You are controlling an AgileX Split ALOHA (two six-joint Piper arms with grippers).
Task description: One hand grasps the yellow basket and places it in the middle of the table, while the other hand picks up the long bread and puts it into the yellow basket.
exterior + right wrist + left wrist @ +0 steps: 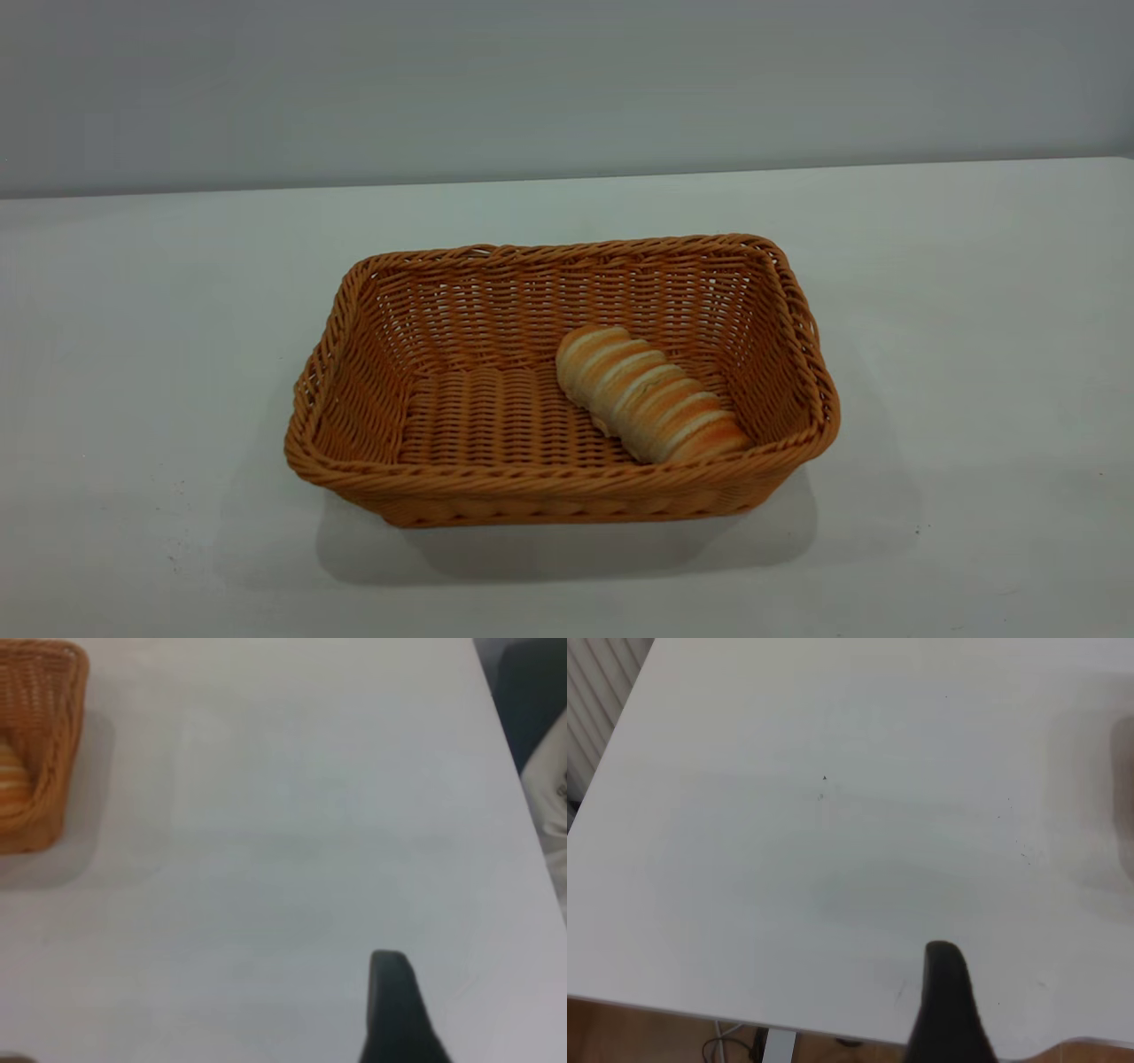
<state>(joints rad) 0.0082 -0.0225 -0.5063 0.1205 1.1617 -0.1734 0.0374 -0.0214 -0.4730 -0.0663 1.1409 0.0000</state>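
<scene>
The yellow basket (567,483) stands in the middle of the white table (974,310). The long bread (651,394) lies inside it, on the basket floor toward its right end, at a slant. Neither arm shows in the exterior view. My left gripper (943,958) shows only as a dark tip above bare table near the table's edge, away from the basket. My right gripper (390,964) shows the same way over bare table. A corner of the basket (53,744) with a bit of the bread (11,784) shows farther off in the right wrist view.
A grey wall runs behind the table. The left wrist view shows the table's edge with brown floor and cables (735,1047) below. The right wrist view shows another table edge with dark and white shapes (540,744) beyond it.
</scene>
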